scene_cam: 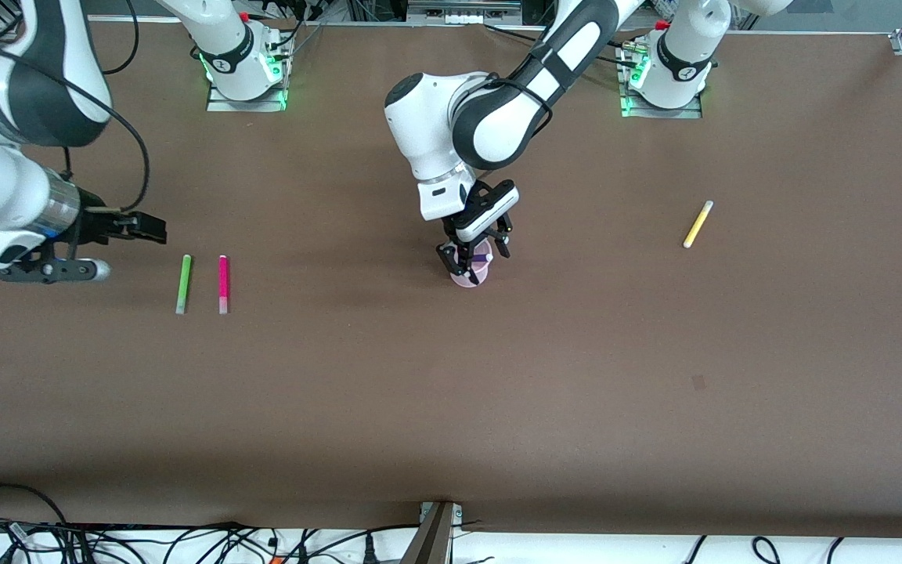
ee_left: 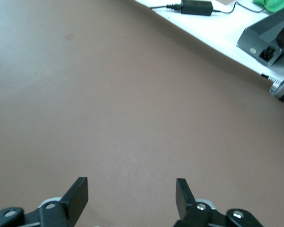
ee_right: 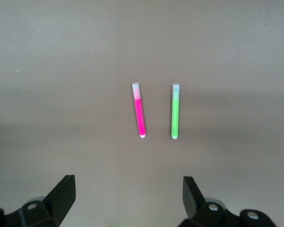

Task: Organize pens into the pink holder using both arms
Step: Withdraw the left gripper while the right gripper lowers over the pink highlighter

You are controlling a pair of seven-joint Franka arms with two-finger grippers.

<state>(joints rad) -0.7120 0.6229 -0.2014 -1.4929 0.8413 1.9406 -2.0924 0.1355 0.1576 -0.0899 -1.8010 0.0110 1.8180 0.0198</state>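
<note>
While the left gripper (scene_cam: pixel 473 262) crowds the pink holder (scene_cam: pixel 472 275), bare table (scene_cam: pixel 451 407) surrounds it.

The table (scene_cam: pixel 451 392) is plain matte brown. On it lie a bright green pen (scene_cam: pixel 183 283) with a pale greyish end, a magenta-pink pen (scene_cam: pixel 223 283) with a pale pinkish-grey end, and a yellow pen (scene_cam: pixel 698 224) with a whitish tip. The pink holder (scene_cam: pixel 473 276) is pale, translucent pink, with a dark purple pen (scene_cam: pixel 482 258) showing in it. Both arms are white with dark joints; the left gripper (scene_cam: pixel 473 252) and right gripper (scene_cam: pixel 138 227) are black.
</note>
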